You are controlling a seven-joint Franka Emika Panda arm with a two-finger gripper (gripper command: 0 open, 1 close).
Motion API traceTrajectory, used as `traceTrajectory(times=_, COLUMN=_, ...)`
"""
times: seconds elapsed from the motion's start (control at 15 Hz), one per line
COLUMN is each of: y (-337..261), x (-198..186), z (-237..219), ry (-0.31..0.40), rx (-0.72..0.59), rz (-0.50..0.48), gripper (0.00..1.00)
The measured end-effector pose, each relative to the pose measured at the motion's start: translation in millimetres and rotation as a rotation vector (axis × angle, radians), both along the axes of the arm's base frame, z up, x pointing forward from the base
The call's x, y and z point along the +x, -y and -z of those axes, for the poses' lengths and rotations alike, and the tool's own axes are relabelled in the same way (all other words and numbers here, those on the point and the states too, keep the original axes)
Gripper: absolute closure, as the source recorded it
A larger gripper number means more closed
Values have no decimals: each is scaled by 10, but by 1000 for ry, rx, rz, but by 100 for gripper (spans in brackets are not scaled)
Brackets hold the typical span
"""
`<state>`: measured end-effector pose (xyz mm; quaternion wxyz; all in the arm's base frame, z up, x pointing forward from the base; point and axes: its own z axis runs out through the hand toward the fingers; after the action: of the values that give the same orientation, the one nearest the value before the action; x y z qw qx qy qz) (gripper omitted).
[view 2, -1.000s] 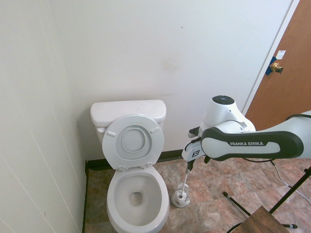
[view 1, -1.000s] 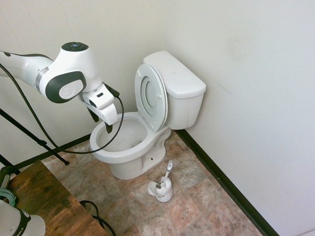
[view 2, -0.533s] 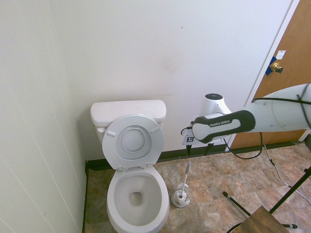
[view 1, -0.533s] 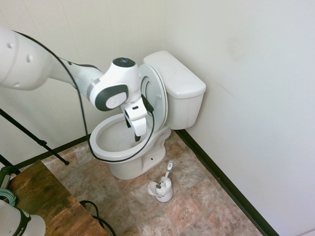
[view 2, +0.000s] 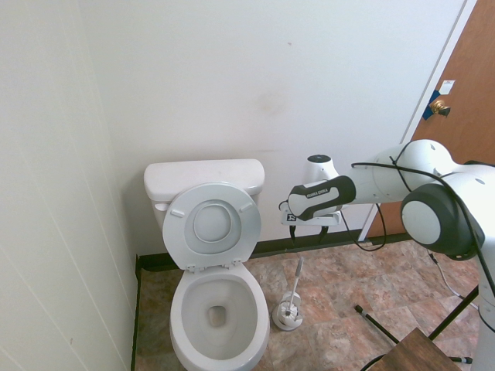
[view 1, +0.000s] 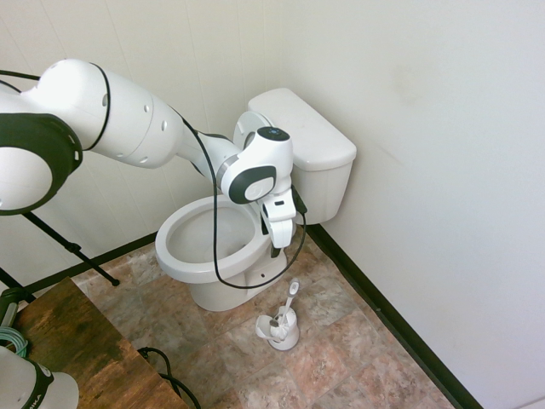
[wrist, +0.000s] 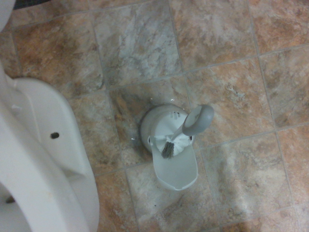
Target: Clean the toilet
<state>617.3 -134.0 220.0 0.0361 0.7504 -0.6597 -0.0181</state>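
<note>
The toilet (view 1: pixel 217 247) stands in the corner of the room, with its tank against the back wall and one side close to the side wall. It is white and glossy. The bowl is oval and open, and the inside looks clean and pale, with a darker drain opening low in the middle, as the second exterior view shows. The seat ring and the lid (view 2: pixel 213 226) are raised together and lean back against the tank (view 1: pixel 306 141). The tank is rectangular with a flat lid on top. Low on the side of the base I see a small dark hole (wrist: pixel 54 135).

My gripper (view 1: pixel 284 245) hangs beside the bowl, on the side away from the side wall, and points down to the floor (view 1: pixel 341 341). Its two dark fingers stand apart and they hold nothing. They touch neither the bowl nor the brush.

Under my gripper, on the brown and grey tiled floor, stands a white brush holder (wrist: pixel 170 145) just beside the base of the toilet, but apart from it. A toilet brush (view 1: pixel 290 294) sits in it, with its handle tilted and a grey loop (wrist: pixel 198 120) at the end. Dark bristles show at the mouth of the holder in the wrist view.

A brown door (view 2: pixel 456 131) is at the far side of the back wall.
</note>
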Motion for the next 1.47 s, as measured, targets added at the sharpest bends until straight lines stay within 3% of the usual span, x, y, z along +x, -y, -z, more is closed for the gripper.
traceTrajectory(times=0.6, y=262, x=399, z=1161, ry=-61, rx=-67, rz=281, gripper=0)
traceTrajectory(times=1.0, y=452, x=559, z=1761, ry=-105, rx=-73, rz=327, gripper=0)
traceTrajectory(times=1.47, y=535, x=657, z=2090, ry=-146, rx=-47, rz=343, gripper=0)
